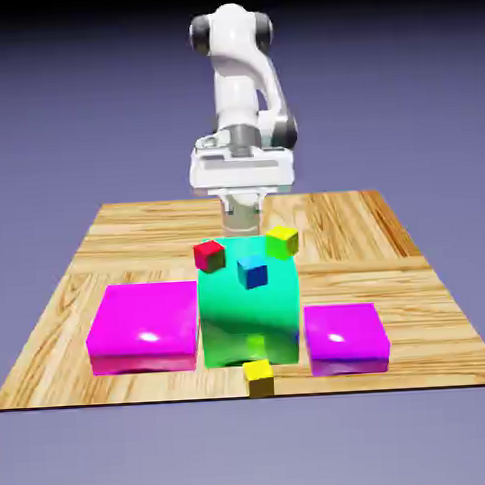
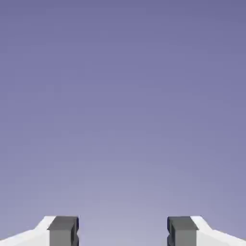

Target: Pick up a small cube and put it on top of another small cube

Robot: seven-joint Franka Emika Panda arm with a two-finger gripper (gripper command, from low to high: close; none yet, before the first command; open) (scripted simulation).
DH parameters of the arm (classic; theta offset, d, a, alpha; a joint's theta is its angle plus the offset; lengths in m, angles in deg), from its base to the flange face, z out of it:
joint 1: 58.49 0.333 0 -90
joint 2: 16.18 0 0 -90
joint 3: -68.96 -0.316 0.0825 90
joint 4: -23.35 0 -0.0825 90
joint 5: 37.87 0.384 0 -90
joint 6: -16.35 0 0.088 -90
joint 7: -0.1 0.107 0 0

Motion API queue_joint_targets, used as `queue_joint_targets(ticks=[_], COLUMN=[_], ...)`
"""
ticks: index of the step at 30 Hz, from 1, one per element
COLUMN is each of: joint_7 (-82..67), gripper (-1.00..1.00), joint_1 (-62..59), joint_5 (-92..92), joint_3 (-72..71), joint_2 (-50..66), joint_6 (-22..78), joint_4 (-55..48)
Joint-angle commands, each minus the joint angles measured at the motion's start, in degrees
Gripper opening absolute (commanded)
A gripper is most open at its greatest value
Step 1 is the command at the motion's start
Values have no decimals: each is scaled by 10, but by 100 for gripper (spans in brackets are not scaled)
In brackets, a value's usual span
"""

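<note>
The small cube (image 1: 259, 376), tiny and plain yellow, sits at the table's front edge, just in front of the big green block (image 1: 248, 311). A red small cube (image 1: 209, 255), a blue one (image 1: 252, 272) and a yellow-green one (image 1: 282, 241) show around the green block's top. My gripper (image 1: 243, 224) hangs behind that block, far from the yellow cube, with its tips partly hidden. In the hand view my gripper (image 2: 123, 233) is open. Its two grey fingertips (image 2: 63, 230) stand well apart with only blue-violet backdrop between them, and no cube shows there.
A wide magenta block (image 1: 143, 327) lies to the exterior view's left of the green block, and a smaller magenta block (image 1: 346, 336) lies to its right. The wooden table (image 1: 386, 229) ends just in front of the yellow cube.
</note>
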Motion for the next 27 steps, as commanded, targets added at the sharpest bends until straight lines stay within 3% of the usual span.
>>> queue_joint_targets(ticks=[1, 27], joint_7=[-1, -19], gripper=[0, 0], joint_1=[0, 6], joint_5=[-2, -44], joint_3=[-1, -20], joint_2=[21, 561], joint_6=[20, 527], joint_4=[-18, -484])
